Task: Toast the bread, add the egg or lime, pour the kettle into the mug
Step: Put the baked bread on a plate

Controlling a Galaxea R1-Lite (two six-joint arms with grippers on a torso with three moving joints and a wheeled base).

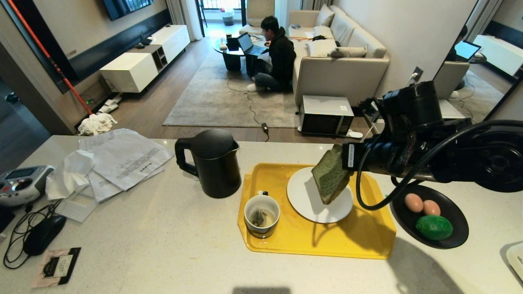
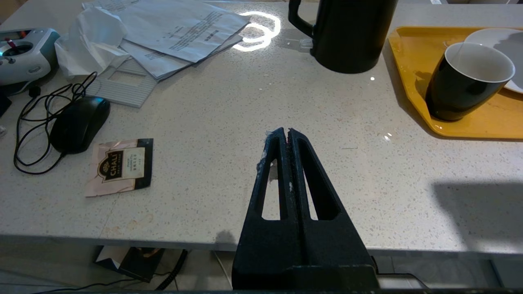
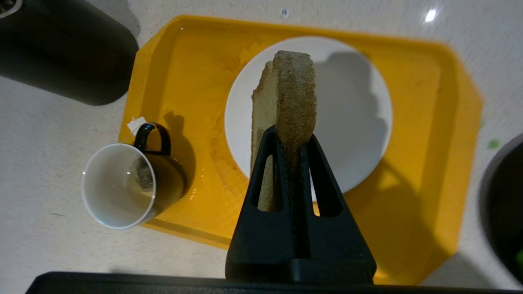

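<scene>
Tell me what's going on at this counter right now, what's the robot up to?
The right gripper is shut on the bread, holding the slice on edge in the air above the white plate on the yellow tray. The mug on the tray holds a tea bag, and the kettle stands beside the tray on the counter. The left gripper is shut and empty, raised over the counter's near edge. Two eggs and the lime lie in a black dish.

Open counter [image 1: 163, 245] lies before the kettle [image 1: 212, 163] and left of the yellow tray [image 1: 367, 241]. Papers [image 1: 122, 157], mouse [image 1: 43, 232] and sachet [image 1: 57, 265] crowd the left; the mug [image 1: 261, 214] and black bowl [image 1: 457, 228] flank the plate [image 1: 302, 204].
</scene>
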